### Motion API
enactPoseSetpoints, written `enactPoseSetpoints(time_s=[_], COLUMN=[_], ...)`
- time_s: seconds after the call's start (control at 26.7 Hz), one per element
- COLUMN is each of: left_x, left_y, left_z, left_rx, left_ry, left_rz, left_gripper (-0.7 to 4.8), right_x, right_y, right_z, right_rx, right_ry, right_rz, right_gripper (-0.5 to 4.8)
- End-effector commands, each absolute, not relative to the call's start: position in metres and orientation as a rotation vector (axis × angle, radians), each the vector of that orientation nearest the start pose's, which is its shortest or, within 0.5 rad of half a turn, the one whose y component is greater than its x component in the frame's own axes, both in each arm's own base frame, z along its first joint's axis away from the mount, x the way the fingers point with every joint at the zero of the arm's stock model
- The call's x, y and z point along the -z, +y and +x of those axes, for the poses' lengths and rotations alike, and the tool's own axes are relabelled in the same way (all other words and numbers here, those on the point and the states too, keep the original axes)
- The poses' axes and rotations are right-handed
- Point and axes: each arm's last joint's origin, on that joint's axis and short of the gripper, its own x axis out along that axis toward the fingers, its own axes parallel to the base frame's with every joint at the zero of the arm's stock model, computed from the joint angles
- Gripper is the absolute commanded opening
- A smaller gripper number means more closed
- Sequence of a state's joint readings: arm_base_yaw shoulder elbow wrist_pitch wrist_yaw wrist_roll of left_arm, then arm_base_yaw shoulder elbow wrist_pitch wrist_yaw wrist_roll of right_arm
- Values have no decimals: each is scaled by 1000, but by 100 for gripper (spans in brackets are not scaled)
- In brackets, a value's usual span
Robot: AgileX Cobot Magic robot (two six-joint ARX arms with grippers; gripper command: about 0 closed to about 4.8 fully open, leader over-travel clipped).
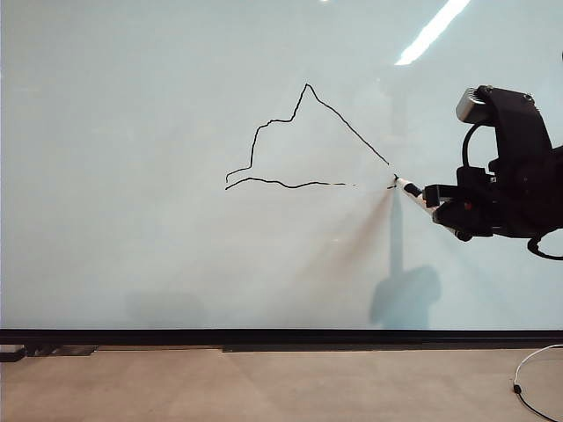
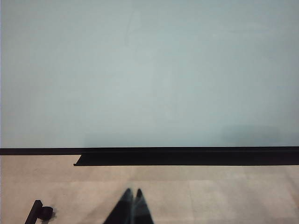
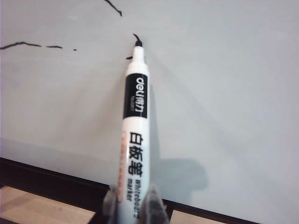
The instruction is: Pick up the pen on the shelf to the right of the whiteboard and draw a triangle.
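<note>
Right gripper point(image 3: 132, 205) clamped on the pen point(image 3: 134, 135), tip touching the whiteboard point(image 1: 132, 105) beside the triangle point(image 1: 303, 141). Left gripper point(image 2: 132, 207) pinched closed, empty, below the whiteboard.

I note the whiteboard point(image 1: 158, 105) pale grey-white, black bottom edge. The triangle point(image 1: 303, 141) is a thin black outline. The pen point(image 3: 134, 140) is white, black tip, black band, black and red lettering. Right gripper point(image 3: 132, 203) translucent grey; left gripper point(image 2: 132, 207) black.

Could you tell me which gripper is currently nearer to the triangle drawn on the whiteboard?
The right. The right gripper holds the pen with its tip at the triangle's lower right corner. The left gripper sits shut low in front of the whiteboard, with no drawing in its view.
</note>
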State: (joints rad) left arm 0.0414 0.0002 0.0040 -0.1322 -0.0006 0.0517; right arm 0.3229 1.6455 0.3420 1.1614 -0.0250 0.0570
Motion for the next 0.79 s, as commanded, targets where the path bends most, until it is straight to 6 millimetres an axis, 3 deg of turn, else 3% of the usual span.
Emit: enactPoseSetpoints(time_s=[0.04, 0.45, 0.56, 0.79], left_x=[-154, -154, -154, -154], left_y=[4, 4, 4, 4], left_z=[96, 96, 96, 96], left_rx=[-34, -34, -35, -34], left_ry=[120, 120, 120, 120], left_rz=[49, 49, 49, 49], left_gripper=[-5, -5, -5, -5], right_x=[-133, -130, -133, -141], right_y=[81, 76, 78, 87], right_z=[245, 244, 243, 212], right_rx=[-332, -314, -380, -416], right_ry=[145, 166, 132, -37], right_rz=[43, 45, 53, -25], right_gripper=[-4, -4, -4, -5])
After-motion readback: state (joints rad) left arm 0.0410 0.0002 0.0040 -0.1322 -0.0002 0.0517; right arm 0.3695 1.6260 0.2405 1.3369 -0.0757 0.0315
